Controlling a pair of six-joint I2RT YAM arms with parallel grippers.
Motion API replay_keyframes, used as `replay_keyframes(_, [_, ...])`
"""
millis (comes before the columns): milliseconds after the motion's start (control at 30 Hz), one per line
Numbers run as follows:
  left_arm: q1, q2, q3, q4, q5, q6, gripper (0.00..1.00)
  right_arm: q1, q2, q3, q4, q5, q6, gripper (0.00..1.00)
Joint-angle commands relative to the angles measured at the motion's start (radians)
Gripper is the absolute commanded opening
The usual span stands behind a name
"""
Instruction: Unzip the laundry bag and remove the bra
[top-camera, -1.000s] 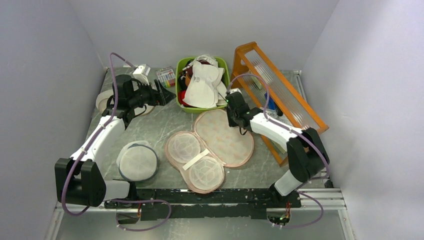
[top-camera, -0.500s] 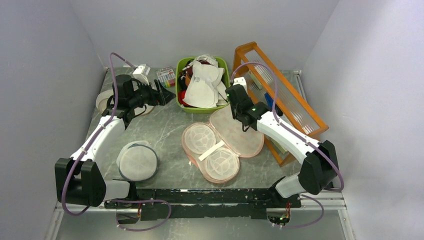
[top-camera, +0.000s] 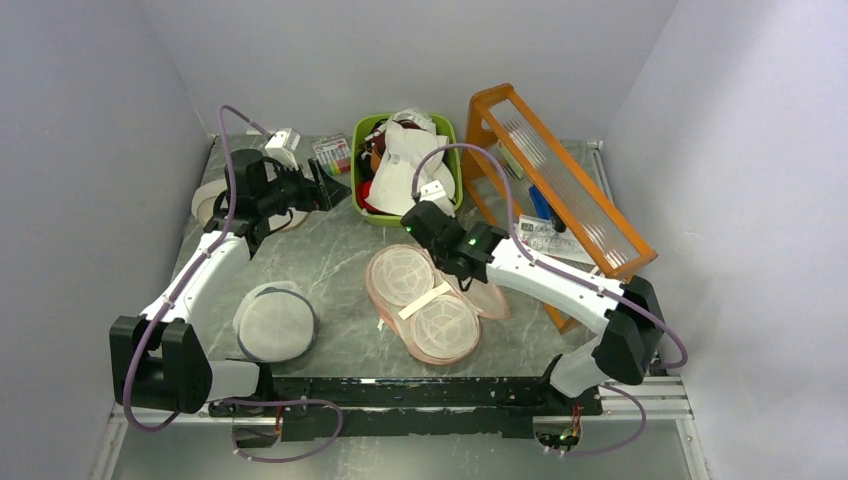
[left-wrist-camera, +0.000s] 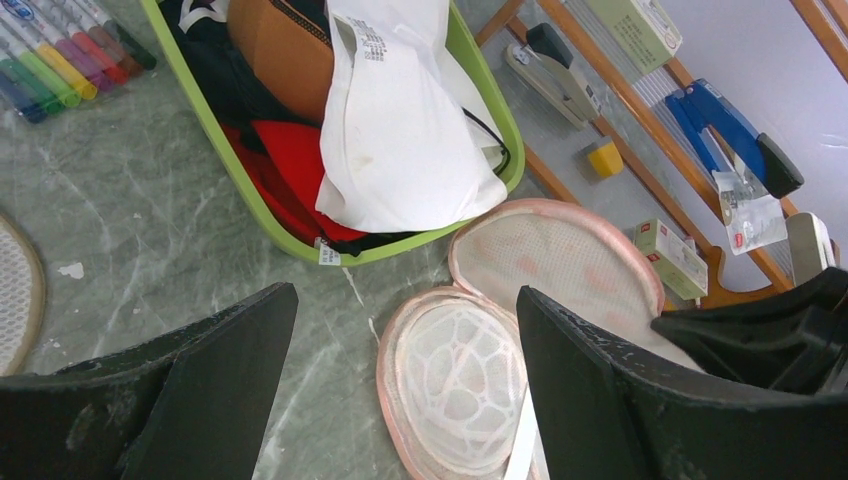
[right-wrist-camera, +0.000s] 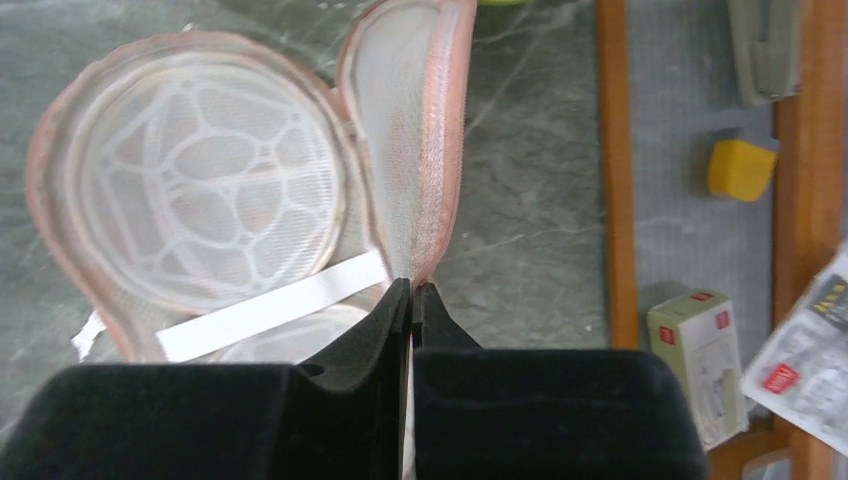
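- Right wrist view: the right claw was clenched on the pink zip edge of the laundry bag. It pinched the end of the upper flap, which stood nearly on edge.
- Beside the raised flap, the lower half lay open on the desk. Its white mesh domes showed, with a white strap across them and no garment inside.
- Further back, a plain white moulded garment, apparently the bra, lay on top of the pile in the green basket. By that reading, the removal looked done or nearly so.
- At the far left, the left claw was released, its jaws spread wide. It hung above the desk beside the basket and held nothing.
- Risk: the grip took only a thin lip of fabric, so a quick swing could pull the flap free and let it flop.
- Risk: with the left claw not pinning the case, any pull could drag the whole bag across the desk. It might then reach the basket or the orange rack nearby.
- Risk: a left-claw reach into the crowded basket could snag the red or dark garments under the bra.
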Motion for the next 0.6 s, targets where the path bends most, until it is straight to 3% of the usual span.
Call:
replay_keyframes(0, [-0.008, -0.013, 0.033, 0.003, -0.024, 0.041, 0.92, 0.046, 0.039, 0.031, -0.027, -0.039, 0.069, 0.00])
replay_keyframes(300, [-0.008, -0.006, 0.040, -0.006, -0.011, 0.046, 0.92, 0.085, 0.070, -0.065, 0.224, -0.325, 0.123, 0.00])
replay_keyframes(567, [-0.013, 0.003, 0.041, -0.015, -0.033, 0.060, 0.92, 0.085, 0.130, -0.176, 0.426, -0.488, 0.179, 0.00])
